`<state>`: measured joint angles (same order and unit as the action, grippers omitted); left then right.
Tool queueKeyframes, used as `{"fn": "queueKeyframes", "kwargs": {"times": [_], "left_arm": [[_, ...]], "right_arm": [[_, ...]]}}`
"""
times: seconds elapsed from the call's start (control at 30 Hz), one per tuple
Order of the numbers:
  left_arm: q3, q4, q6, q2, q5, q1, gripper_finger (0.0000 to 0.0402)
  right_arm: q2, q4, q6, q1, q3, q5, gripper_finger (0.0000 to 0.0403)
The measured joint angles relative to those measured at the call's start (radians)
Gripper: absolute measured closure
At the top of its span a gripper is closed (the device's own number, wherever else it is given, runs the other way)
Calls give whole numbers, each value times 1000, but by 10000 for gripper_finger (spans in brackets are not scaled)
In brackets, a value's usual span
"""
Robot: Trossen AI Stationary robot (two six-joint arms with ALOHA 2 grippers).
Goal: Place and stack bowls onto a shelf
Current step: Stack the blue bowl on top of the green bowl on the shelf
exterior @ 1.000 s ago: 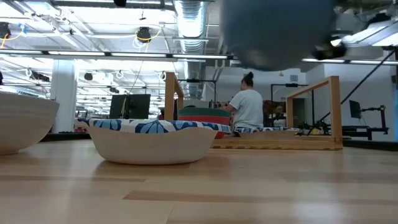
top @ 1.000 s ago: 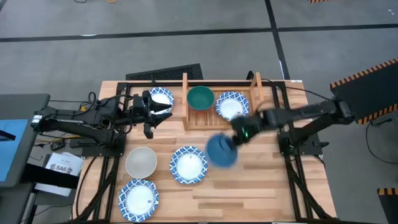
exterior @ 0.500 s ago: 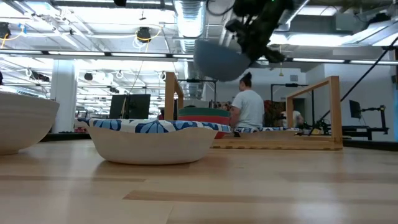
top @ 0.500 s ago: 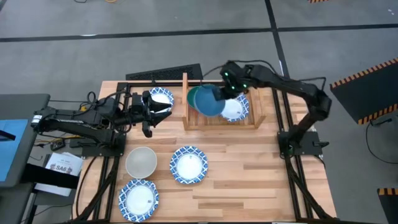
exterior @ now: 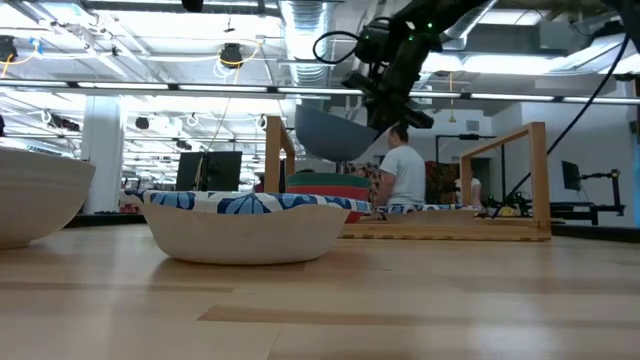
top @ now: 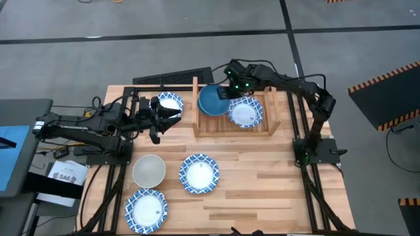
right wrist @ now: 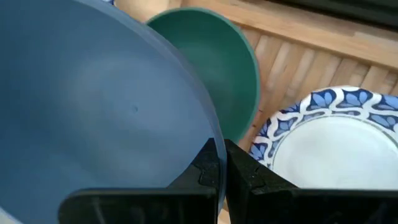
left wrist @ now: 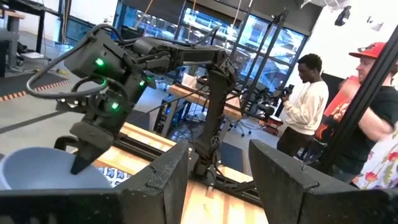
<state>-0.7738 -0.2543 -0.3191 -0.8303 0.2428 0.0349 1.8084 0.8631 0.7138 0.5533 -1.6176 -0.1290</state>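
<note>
Nearest the front tabletop (top: pixel 262 196) edge lies one patterned bowl (top: pixel 147 208); beyond it, before the shelf (top: pixel 231 126), sit an off-white bowl (top: pixel 149 170) and a second patterned bowl (top: pixel 199 174), with open planks to their right. Over the shelf's left half, the right pincer (top: pixel 225 92) is closed on the blue bowl's (top: pixel 211 100) rim, above the green bowl (right wrist: pixel 217 68); a second ago it hung before the shelf. Left of the shelf, the left pincer (top: pixel 172 111) stands open, unmoved.

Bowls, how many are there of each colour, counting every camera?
White with blue patterned rim: 4
Off-white: 1
Blue: 1
Green: 1
Red: 1, only an edge under the green one shows
Total: 8
</note>
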Motion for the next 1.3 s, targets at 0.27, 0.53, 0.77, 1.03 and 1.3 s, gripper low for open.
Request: {"fn": "queueKeyframes", "kwargs": {"times": [0.27, 0.53, 0.77, 1.03, 1.3], "left_arm": [[0, 0, 0, 0, 0, 0, 249], [0, -3, -9, 0, 0, 0, 249], [0, -2, -17, 0, 0, 0, 249], [0, -2, -18, 0, 0, 0, 249], [0, -2, -18, 0, 0, 0, 249]], "right_arm": [[11, -14, 26, 13, 3, 23, 372], [84, -29, 49, 11, 5, 22, 370], [85, -55, 49, 19, 4, 30, 366], [85, -57, 45, 19, 4, 35, 321], [83, -57, -15, 19, 3, 41, 216]]}}
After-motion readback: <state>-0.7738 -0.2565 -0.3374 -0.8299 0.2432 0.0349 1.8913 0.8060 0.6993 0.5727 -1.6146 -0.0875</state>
